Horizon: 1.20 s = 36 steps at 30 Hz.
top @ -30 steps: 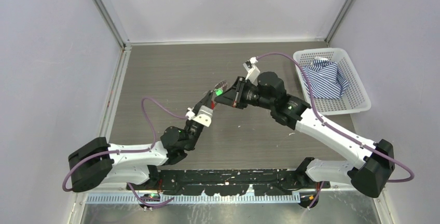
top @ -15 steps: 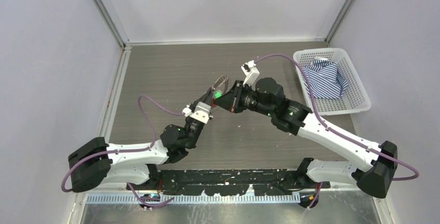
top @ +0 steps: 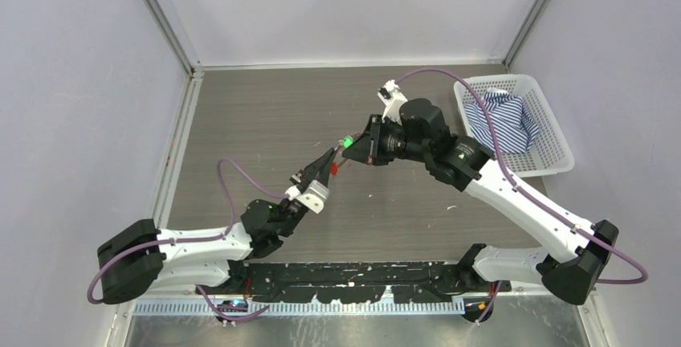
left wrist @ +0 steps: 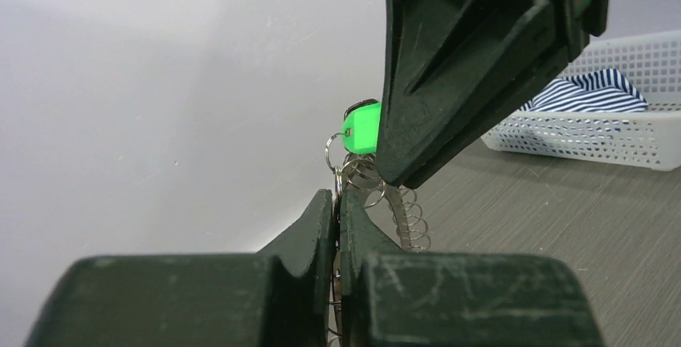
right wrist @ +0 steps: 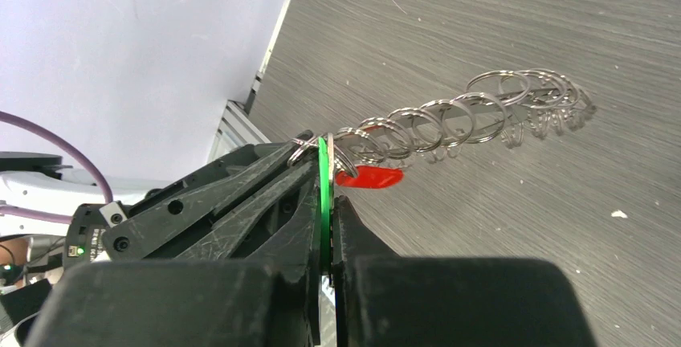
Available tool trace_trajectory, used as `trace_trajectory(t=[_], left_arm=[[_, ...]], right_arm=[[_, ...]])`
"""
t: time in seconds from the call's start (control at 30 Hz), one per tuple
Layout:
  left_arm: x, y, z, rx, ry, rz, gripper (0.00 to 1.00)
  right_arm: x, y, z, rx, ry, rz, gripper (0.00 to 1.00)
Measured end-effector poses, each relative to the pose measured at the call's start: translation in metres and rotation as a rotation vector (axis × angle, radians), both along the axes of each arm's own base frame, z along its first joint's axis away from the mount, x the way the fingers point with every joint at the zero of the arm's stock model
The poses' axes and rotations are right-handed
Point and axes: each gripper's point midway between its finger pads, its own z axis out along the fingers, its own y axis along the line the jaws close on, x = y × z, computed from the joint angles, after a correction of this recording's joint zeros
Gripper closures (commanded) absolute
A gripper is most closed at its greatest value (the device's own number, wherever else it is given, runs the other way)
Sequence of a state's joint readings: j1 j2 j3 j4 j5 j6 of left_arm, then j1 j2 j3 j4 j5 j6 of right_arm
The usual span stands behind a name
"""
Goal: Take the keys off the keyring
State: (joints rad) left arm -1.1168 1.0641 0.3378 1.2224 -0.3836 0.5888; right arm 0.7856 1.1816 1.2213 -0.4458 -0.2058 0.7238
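Your right gripper (top: 351, 146) has its jaws pressed together on the green-headed key (left wrist: 361, 128). In the right wrist view the green plastic shows edge-on as a thin line between the two fingers. Your left gripper (top: 333, 157) meets it tip to tip over the middle of the tabletop (top: 265, 114), both raised off the surface. The left jaws are pinched down to a slit with thin silvery metal caught in it, right beside the green head.

The silvery rings (right wrist: 466, 114) stick out from that meeting point as a stiff row of round loops, held in the air and pointing away from the right gripper. A grey band runs along them. You cannot pick out the keyring itself among those loops. A small red tag (right wrist: 369, 177) hangs just under the bunch, close to the fingertips.

Well off to the right, at the tabletop's edge, stands a white plastic basket (top: 554, 150) with a blue-and-white striped cloth (top: 502, 118) bundled inside.
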Motion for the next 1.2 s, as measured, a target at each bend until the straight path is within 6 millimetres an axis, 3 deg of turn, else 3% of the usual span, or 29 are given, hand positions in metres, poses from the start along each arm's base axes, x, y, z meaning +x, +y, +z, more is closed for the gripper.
trace_trajectory(t=[0.3,0.43,0.53,0.63,0.8,0.9,1.0,1.2], left_arm=[[-0.005,0.001,-0.010,0.049,0.013,-0.020,0.98],[-0.005,0.004,-0.013,-0.020,0.094,-0.032,0.80],[-0.001,0.008,-0.024,-0.087,0.190,-0.021,0.76],[0.003,0.012,-0.048,-0.137,0.296,-0.001,0.76],[0.004,0.017,-0.118,-0.087,0.452,0.034,0.70],[-0.001,0.019,-0.140,-0.065,0.496,0.022,0.67],[-0.005,0.015,-0.139,-0.083,0.508,-0.017,0.67],[-0.016,0.015,-0.112,-0.154,0.488,-0.098,0.66]], right_arm=[[0.001,-0.001,-0.010,-0.079,0.051,0.069,0.99],[-0.004,0.001,-0.007,-0.109,0.027,0.140,0.99],[-0.006,0.000,-0.013,-0.143,0.007,0.191,0.99],[-0.009,-0.003,-0.025,-0.177,-0.004,0.225,0.99],[-0.015,-0.006,-0.062,-0.235,0.038,0.271,0.99],[-0.012,-0.003,-0.080,-0.279,0.050,0.302,0.99],[-0.010,-0.002,-0.096,-0.320,0.056,0.335,0.99],[-0.008,0.000,-0.120,-0.370,0.071,0.400,0.99]])
